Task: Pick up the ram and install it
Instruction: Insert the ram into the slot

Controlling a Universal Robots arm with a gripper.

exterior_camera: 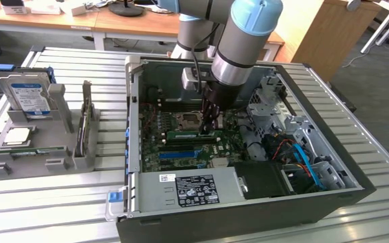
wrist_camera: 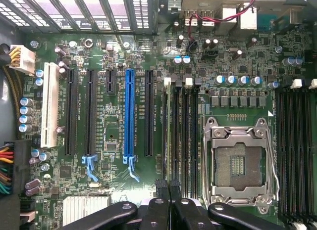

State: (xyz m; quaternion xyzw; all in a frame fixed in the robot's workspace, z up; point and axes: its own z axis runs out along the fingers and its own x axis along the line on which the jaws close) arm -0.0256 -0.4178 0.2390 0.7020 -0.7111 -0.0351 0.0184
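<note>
Slatted metal table (exterior_camera: 46, 212), open computer case (exterior_camera: 248, 220); closed gripper (exterior_camera: 211, 132) at the ram (exterior_camera: 184, 135).

Bright, even room light — soft shadow inside the case (exterior_camera: 248, 217), mild sheen on the table (exterior_camera: 46, 212)

My arm (exterior_camera: 245, 45) is smooth matt silver metal with a pale blue plastic cap, and my jaws are matt black. The computer case (exterior_camera: 262, 220) is dull dark sheet metal. The motherboard (wrist_camera: 237, 57) is glossy green board. Its processor socket frame (wrist_camera: 242, 128) is bright bare metal, and one expansion slot (wrist_camera: 130, 111) is blue plastic. The bench (exterior_camera: 52, 212) is ribbed pale metal.
</note>
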